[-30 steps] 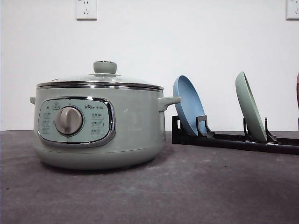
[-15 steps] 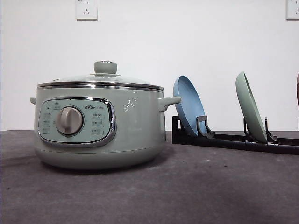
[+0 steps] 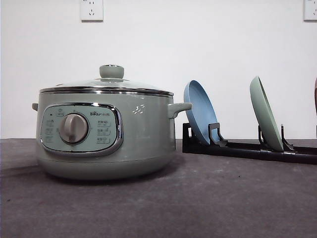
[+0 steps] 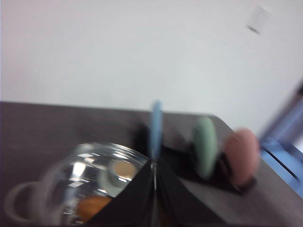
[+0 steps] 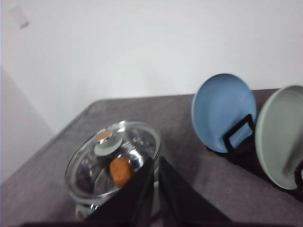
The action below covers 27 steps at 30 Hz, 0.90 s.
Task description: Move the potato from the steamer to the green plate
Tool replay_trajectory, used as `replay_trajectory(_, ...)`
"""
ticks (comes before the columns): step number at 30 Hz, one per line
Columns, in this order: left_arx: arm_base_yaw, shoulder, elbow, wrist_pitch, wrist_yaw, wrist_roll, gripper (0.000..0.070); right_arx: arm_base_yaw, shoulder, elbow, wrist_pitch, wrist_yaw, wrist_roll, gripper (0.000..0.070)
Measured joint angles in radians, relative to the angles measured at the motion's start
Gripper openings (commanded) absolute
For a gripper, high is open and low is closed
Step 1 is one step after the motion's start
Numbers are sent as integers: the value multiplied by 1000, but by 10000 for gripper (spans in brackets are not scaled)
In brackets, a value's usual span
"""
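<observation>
Potato [image 5: 120, 171] seen through knobbed glass lid [image 5: 106, 142] inside steamer [image 3: 105, 133], below and ahead of right gripper [image 5: 156, 165], whose fingers looked pressed together and empty; long axis roughly upright in right wrist view. Left gripper [image 4: 154, 172] likewise looked closed on nothing, hanging above steamer with orange blur of potato [image 4: 90, 208] just beside its fingers, so judged about equally near, blur preventing finer call. Lid still seated, judged main obstacle; green plate [image 3: 265, 115] stood on edge in black rack [image 3: 247, 148], beyond blue plate [image 3: 200, 113], pink plate [image 4: 241, 156] further along.
</observation>
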<state>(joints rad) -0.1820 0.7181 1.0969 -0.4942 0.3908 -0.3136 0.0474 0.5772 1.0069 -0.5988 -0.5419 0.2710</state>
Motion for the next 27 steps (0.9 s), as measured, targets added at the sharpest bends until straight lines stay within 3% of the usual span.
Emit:
replay_trajectory(4,-29,72,65,-71,99,49,1,46,74,85,-74,-51,-78,4)
replay_trajectory(13,-95,143,135,-189,126,175,1,193,145,137,-165,-60,-238,5)
replay_trajectory(23,-153,141,135,-284,129,290,3,201,142,137,-182,-60,-268,7)
replay_trajectory(25,-161,141,135,-297,129,315,41,201,142,137,-189,-60,-268,31)
replay_trajectory(27,-164,141,135,-297,129,328,185,201,143,137,-193,-60,-268,157)
